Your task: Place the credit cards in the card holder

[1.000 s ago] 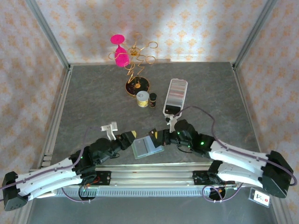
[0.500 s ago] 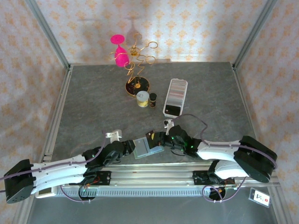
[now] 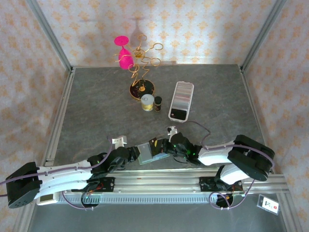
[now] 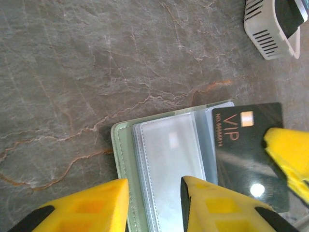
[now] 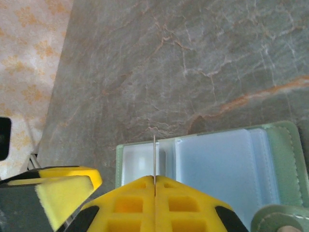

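Left wrist view: a glossy black card with copper "VIP" lettering and a chip overlaps the open card holder, sage-green with frosted pockets, flat on the grey veined table. The right gripper pinches the card's thin edge. The left gripper stands parted over the holder.

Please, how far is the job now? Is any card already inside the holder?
Done: the holder lies open; I see no card in its pockets. In hand: the right gripper is shut on a black card over the holder, and the left gripper is open at its left edge. Left: slide this card in, then the cards in the tray.
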Controlling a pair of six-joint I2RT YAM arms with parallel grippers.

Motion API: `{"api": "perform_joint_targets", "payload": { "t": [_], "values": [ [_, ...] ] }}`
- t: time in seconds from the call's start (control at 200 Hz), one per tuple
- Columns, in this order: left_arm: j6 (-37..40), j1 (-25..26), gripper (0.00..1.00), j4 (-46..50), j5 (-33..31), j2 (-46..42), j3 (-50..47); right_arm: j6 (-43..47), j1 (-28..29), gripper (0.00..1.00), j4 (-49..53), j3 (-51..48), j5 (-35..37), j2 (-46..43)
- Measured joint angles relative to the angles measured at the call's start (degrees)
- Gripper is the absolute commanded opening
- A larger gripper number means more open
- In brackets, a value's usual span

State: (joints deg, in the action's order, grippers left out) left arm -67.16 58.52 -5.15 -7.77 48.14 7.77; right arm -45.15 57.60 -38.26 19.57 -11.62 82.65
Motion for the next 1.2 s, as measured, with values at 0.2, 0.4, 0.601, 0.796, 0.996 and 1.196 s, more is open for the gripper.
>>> {"api": "perform_joint_targets", "payload": {
  "t": [0.2, 0.4, 0.601, 0.796, 0.996, 1.196],
  "values": [
    [-0.55, 0.00, 0.33, -1.11, 0.55, 0.81, -1.16, -0.94, 0.92, 0.00, -1.55, -0.63, 0.26, 1.64],
    [-0.57, 0.00, 0.33, -2.36, 1.31, 1.60, -1.55, -1.81, 1.36, 0.00, -3.87, -1.14, 0.28, 1.88],
    [-0.57, 0.00, 0.33, -3.21, 1.33, 2.91, -1.90, -2.47, 1.51, 0.00, -5.20, -1.27, 0.28, 4.00],
    [-0.57, 0.00, 0.32, -3.32, 1.36, 3.02, -2.27, -2.71, 1.51, 0.00, -5.51, -1.77, 0.87, 3.19],
    [-0.59, 0.00, 0.34, -3.69, 1.36, 3.02, -2.38, -2.69, 1.51, 0.00, -5.49, -2.75, 3.28, -2.12],
    [-0.76, 0.00, 0.35, -5.22, 1.51, 4.15, -2.38, -2.69, 1.25, 0.00, -5.49, -2.99, 4.83, -3.43]
  ]
}}
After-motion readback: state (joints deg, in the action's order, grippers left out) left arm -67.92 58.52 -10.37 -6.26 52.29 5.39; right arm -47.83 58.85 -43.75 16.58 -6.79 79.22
